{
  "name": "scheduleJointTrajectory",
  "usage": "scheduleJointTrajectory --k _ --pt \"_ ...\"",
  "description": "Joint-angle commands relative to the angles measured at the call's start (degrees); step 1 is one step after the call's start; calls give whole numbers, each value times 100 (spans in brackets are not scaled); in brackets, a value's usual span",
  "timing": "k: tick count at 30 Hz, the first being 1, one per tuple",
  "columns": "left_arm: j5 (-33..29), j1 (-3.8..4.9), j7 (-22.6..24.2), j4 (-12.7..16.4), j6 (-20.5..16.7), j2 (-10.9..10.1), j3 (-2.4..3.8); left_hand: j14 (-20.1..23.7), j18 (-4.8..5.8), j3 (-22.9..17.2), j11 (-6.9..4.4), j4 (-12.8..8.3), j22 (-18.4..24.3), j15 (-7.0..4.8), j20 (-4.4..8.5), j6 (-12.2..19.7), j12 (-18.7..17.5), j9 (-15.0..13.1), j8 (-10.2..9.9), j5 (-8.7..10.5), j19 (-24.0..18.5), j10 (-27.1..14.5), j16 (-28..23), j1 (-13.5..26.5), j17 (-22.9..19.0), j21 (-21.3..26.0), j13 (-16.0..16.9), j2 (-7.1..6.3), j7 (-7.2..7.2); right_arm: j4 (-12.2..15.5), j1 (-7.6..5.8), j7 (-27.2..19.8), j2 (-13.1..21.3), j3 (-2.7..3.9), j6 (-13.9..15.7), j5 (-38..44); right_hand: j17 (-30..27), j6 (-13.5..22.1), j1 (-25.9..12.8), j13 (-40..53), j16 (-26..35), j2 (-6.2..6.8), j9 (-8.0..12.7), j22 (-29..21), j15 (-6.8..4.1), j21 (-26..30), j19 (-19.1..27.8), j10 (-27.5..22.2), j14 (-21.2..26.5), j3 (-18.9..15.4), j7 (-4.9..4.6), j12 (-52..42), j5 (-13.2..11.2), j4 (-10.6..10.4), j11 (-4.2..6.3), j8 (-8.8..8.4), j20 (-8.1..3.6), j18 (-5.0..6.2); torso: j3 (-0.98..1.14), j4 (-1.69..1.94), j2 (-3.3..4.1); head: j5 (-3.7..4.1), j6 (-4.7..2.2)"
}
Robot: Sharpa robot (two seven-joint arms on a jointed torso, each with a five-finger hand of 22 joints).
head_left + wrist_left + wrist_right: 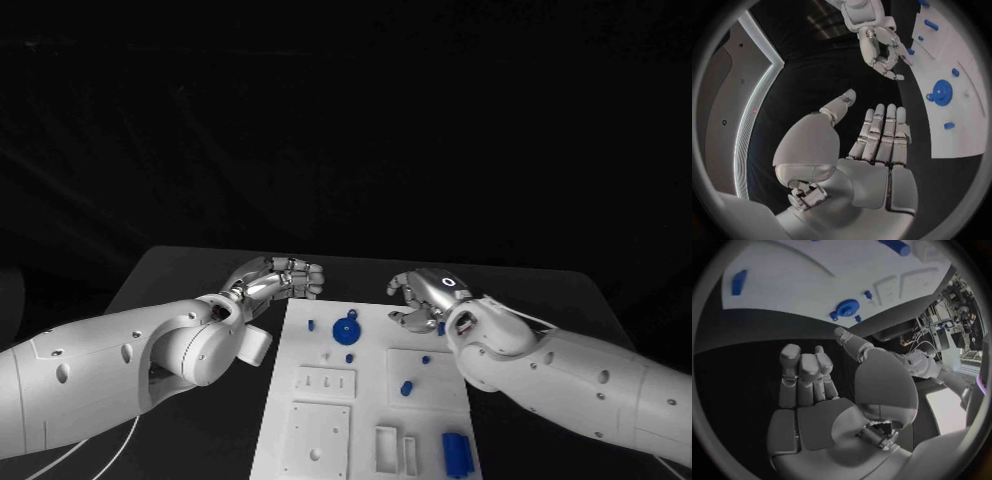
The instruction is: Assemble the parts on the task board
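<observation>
A black table (188, 265) lies before me under a dark background, and the white task board (368, 400) sits in its middle, running from the near edge away toward my two hands.

My left arm comes in over the table's left side. My left hand (274, 279) hangs just beyond the board's far left corner, off the white plate and over bare black tabletop. In my left wrist view the fingers (879, 132) lie straight and close together, the thumb stands apart to one side, and the palm is bare: the hand is open and holds nothing. It does not touch the table.

On the board, a round blue disc part (346, 330) lies near the far end, with a small blue peg (349, 358) just nearer to me. Further right, another small blue piece (407, 387) lies around the board's middle, and a longer blue block (457, 452) rests at the near right corner, beside narrow white slots.

My right hand (423, 296) hovers over the board's far right corner. In my right wrist view its fingers (804, 375) are bent partway in above an empty palm, thumb held apart; it grips no part.
</observation>
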State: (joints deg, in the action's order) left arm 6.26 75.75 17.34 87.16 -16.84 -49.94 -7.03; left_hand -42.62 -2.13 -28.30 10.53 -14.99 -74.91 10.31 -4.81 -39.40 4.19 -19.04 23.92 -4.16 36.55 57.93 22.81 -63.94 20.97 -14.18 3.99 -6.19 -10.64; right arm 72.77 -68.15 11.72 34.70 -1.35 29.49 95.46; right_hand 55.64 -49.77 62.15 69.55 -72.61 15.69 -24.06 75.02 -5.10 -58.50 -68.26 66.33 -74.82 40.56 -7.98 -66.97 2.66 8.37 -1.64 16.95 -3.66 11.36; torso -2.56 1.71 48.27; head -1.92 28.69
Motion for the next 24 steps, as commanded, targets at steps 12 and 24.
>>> scheduleJointTrajectory --k 12,24 --pt "14 7 86 -139 117 17 2 28 -60 4 -16 -37 -127 11 15 -20 -16 -2 -35 9 -43 22 -27 29 -5 18 2 30 -143 -361 -11 -1075 666 18 -244 -1158 25 36 -12 -3 54 6 -9 81 69 37 29 -40 31 -256 -49 -4 42 78 -28 -17 -28 364 148 -197 -35 -42 3" --pt "12 -15 82 -195 146 52 -2 26 -59 3 -17 -36 -126 9 15 -21 -16 -2 -35 10 -44 23 -27 32 -4 17 2 36 -141 -835 145 -1370 582 17 -524 -1386 47 103 -101 -14 71 -51 5 83 87 56 56 -104 44 -519 -70 13 148 168 -48 -58 -6 364 205 -234 -14 21 8"
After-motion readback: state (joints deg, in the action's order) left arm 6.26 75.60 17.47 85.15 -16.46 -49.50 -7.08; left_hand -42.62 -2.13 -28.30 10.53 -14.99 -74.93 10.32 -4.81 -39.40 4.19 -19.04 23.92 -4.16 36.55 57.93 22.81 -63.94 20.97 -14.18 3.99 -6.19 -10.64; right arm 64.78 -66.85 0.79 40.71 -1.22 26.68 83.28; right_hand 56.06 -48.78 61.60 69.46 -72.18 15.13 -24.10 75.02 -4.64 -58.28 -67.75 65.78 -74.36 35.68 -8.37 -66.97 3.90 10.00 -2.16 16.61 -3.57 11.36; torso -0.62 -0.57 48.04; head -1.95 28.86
